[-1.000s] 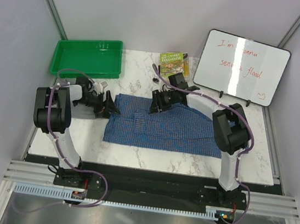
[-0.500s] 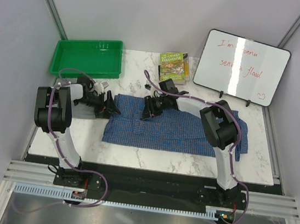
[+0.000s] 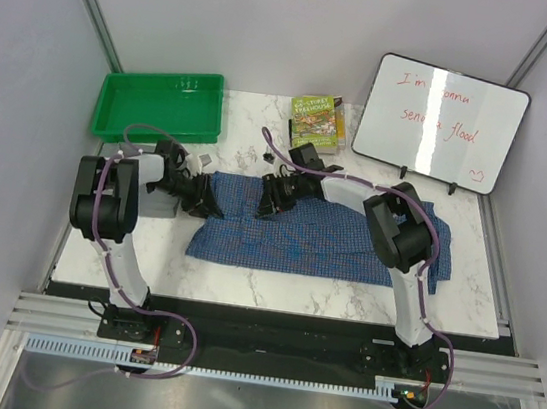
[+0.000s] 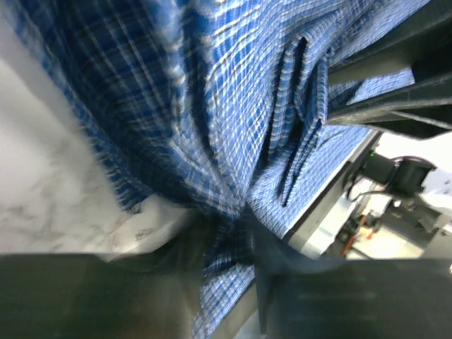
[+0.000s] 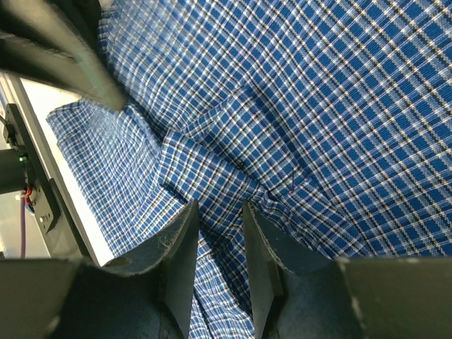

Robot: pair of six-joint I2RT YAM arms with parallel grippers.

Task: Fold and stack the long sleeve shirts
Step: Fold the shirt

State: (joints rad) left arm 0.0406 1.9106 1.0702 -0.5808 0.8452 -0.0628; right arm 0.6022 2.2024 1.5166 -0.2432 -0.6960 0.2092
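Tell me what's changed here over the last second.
The left gripper moved right and closed on the blue shirt at its left edge. The right gripper, slightly open over the cloth, shifted left and toward the near edge, and the shirt's right end spread out. The green tray, book and whiteboard stayed put.

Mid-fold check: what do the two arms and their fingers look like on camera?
The left arm and right arm match: white tubular links between bulky black joint housings, on black bases. A purple cable loops along each arm. In the right wrist view the fingers are dark grey, flat and tapered.
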